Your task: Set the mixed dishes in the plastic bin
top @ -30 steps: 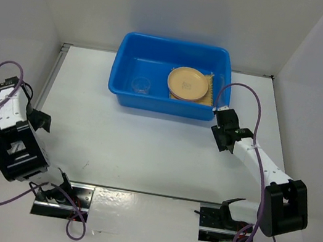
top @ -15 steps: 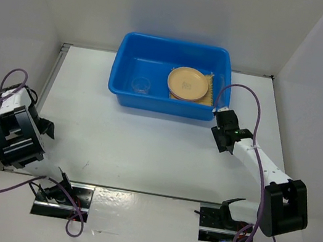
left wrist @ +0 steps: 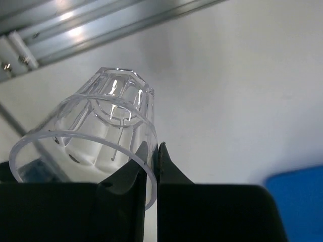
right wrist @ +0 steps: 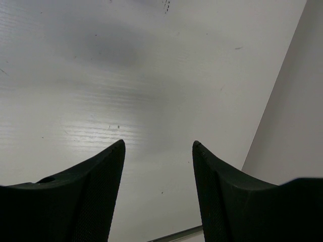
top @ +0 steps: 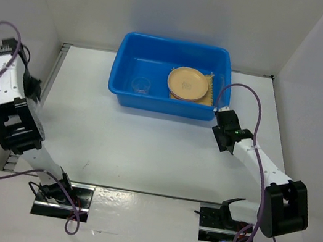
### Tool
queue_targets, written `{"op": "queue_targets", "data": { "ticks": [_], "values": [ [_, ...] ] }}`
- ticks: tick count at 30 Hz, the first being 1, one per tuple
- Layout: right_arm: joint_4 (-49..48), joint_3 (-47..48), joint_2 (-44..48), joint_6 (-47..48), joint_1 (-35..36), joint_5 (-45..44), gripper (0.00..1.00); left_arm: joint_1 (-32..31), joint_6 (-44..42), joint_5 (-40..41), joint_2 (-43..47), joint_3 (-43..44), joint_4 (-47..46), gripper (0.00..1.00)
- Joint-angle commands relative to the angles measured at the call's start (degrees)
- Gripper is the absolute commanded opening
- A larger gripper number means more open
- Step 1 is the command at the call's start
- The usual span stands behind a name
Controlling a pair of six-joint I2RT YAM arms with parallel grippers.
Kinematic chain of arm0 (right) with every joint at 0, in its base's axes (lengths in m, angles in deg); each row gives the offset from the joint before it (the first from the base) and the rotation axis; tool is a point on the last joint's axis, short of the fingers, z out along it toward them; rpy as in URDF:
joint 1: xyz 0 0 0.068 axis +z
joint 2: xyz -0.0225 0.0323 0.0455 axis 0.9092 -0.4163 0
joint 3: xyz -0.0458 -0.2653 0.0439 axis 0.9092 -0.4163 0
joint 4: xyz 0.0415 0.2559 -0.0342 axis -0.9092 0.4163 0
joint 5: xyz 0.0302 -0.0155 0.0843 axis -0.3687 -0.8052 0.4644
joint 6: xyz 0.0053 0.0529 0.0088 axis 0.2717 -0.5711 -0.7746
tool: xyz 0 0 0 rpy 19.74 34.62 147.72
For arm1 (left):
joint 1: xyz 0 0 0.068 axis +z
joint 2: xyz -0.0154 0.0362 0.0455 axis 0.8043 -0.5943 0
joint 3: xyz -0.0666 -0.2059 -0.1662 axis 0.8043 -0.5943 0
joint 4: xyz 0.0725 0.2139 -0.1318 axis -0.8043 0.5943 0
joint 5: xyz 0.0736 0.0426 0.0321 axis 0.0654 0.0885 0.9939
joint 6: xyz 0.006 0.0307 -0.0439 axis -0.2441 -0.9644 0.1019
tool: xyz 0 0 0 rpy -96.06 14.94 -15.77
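- Our left gripper (left wrist: 151, 154), at the top view's left edge, is clamped on the wall of a small clear plastic cup (left wrist: 96, 126).
- Our right gripper (right wrist: 157, 146) has its fingers apart over the white table (right wrist: 151, 75), just beside the lower right corner of the large blue rectangular plastic tub (top: 122, 58).
- In the tub, upper centre, we see a round yellow-tan plate (top: 188, 83) and a second clear cup (top: 140, 84).

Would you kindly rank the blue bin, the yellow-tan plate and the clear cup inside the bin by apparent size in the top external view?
1. Blue plastic bin, by far the largest.
2. Yellow-tan plate.
3. Clear cup, the smallest.
All lie at a similar distance, so the order is safe.
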Motion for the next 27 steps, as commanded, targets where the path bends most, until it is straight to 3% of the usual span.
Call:
{"op": "queue_targets", "data": {
  "ticks": [1,4,5,7,8,11,19,27],
  "values": [
    [-2.8,-0.2,3.0,-1.5,0.5,-2.2,0.61,-4.3,1.6,-2.1,-2.1,20.1,4.9,0.00],
    [-3.3,-0.2,5.0,-1.5,0.5,-2.8,0.61,-9.2,-0.2,-5.5,-6.7,34.7,3.5,0.00],
    [-3.3,-0.2,5.6,-1.5,0.5,-2.8,0.61,-14.3,-1.6,-6.0,-7.9,44.4,2.2,0.02],
    [-3.8,-0.2,7.7,-1.5,0.5,-2.8,0.61,-21.3,-5.6,-7.3,-13.5,55.1,1.3,0.06],
    [-4.4,-0.2,8.4,-1.5,1.0,-2.8,0.61,-23.3,-6.7,-7.9,-19.8,68.8,4.1,0.07],
    [-5.0,-0.2,11.7,-1.5,1.0,-2.8,0.61,-29.0,-10.0,-13.8,-30.4,83.7,4.2,0.09],
    [-5.5,-0.8,14.3,-1.5,1.0,-4.6,0.64,-42.7,-17.3,-14.0,-38.4,80.0,-14.5,0.05],
    [-4.9,-0.8,12.8,-2.0,1.0,-4.4,0.64,-43.8,-18.7,-20.5,-47.1,80.6,-20.8,0.06]
  ]
}}
